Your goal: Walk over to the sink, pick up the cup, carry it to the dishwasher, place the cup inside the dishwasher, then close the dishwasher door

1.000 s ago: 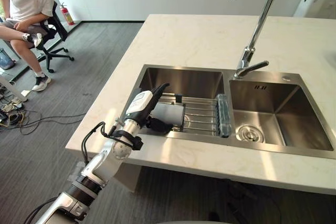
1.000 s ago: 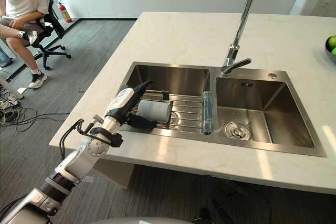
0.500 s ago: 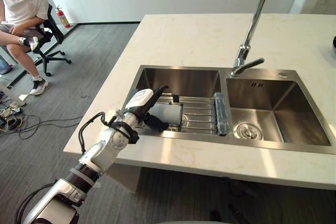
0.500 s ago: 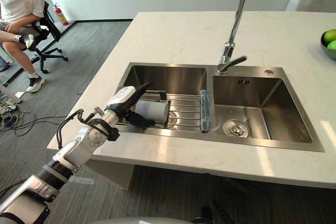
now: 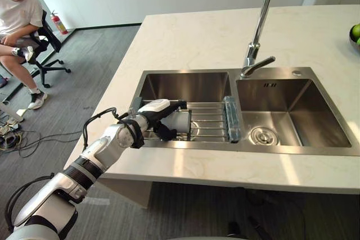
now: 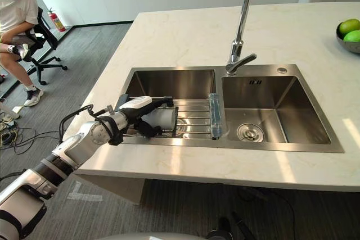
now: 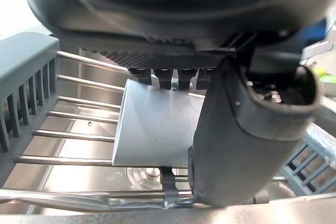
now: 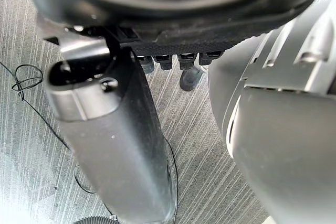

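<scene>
A pale grey cup (image 5: 179, 122) lies on its side on the wire rack (image 5: 211, 123) across the left basin of the steel sink (image 5: 185, 72). My left hand (image 5: 153, 114) reaches in from the counter's front edge. Its straight fingers (image 5: 179, 104) lie over the cup's top and its thumb (image 5: 166, 134) sits in front of the cup. In the left wrist view the cup (image 7: 157, 129) shows between the fingers and the thumb (image 7: 241, 140); the hand is open. My right hand (image 8: 173, 3) hangs over the grey floor, fingers relaxed.
A tall faucet (image 5: 256, 49) rises behind the divider between the basins. A blue-grey slatted plastic piece forms the rack's right end. A fruit bowl (image 6: 349, 30) stands at the counter's far right. A person on an office chair (image 5: 17, 18) sits at far left.
The camera has shifted. My left hand has dropped from a raised tilt to lie level, and its fingers now reach farther across the cup's top.
</scene>
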You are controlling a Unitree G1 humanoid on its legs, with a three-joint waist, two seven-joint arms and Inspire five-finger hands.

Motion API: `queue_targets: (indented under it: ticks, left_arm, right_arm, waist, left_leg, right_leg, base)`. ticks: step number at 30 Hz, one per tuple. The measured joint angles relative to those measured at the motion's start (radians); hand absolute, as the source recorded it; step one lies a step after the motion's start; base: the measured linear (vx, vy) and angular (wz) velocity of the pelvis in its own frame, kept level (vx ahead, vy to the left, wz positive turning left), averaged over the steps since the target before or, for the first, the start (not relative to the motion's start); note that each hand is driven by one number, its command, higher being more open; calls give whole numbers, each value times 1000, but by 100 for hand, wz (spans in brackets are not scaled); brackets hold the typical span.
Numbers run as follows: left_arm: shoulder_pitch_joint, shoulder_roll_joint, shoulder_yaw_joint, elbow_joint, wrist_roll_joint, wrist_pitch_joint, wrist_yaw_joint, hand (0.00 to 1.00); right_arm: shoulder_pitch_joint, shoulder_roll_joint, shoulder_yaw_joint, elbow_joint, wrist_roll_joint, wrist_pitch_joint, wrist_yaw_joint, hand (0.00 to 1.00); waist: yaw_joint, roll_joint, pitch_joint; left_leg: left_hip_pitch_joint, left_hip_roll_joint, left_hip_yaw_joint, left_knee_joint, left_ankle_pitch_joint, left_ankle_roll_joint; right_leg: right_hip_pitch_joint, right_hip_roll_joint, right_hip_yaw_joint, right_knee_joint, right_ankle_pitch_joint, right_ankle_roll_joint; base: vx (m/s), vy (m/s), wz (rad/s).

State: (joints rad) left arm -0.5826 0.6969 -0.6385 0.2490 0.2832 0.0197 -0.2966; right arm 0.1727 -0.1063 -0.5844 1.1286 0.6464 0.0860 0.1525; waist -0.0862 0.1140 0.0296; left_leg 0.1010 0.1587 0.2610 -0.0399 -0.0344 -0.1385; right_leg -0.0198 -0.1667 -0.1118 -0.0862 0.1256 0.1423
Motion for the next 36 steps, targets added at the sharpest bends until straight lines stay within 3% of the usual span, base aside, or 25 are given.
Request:
queue_targets:
  ticks: [14, 25, 26, 31, 36]
  left_arm:
    - [-55, 9, -25, 53, 8, -10, -61, 100]
    - [-94, 6, -40, 115, 74, -4, -98, 100]
    - [-95, 6, -40, 117, 74, -4, -98, 0]
    - [-100, 1, -41, 124, 107, -5, -98, 0]
    - [-106, -3, -39, 158, 148, -15, -35, 0]
  right_arm:
    - [4, -7, 2, -2, 1, -1, 0, 100]
    - [8, -13, 14, -16, 29, -1, 4, 100]
    - [11, -13, 14, -16, 29, -1, 5, 100]
    - [34, -18, 29, -24, 29, -1, 9, 100]
    - [37, -23, 65, -36, 29, -5, 9, 100]
  waist:
    - [-11, 15, 9]
    - [-38, 20, 17]
    - [-39, 20, 18]
    - [-41, 24, 25]
    - [-48, 28, 32]
  left_leg:
    - [12, -1, 29, -9, -2, -2]
    - [23, -1, 54, -9, -10, -4]
    - [23, -1, 54, -9, -10, -5]
    - [23, 0, 60, -9, -12, -6]
    - [17, 0, 66, -9, -13, -7]
  right_leg:
    - [-10, 4, 27, 0, 2, 3]
    - [-17, 7, 50, 0, 3, 4]
    - [-17, 7, 51, 0, 3, 4]
    - [-20, 8, 56, 0, 3, 4]
    - [-29, 10, 60, 0, 3, 5]
  base:
    - [-23, -13, -5]
    - [-17, -14, -6]
    - [-29, -21, -3]
    - [-10, -8, -2]
    - [-16, -16, -3]
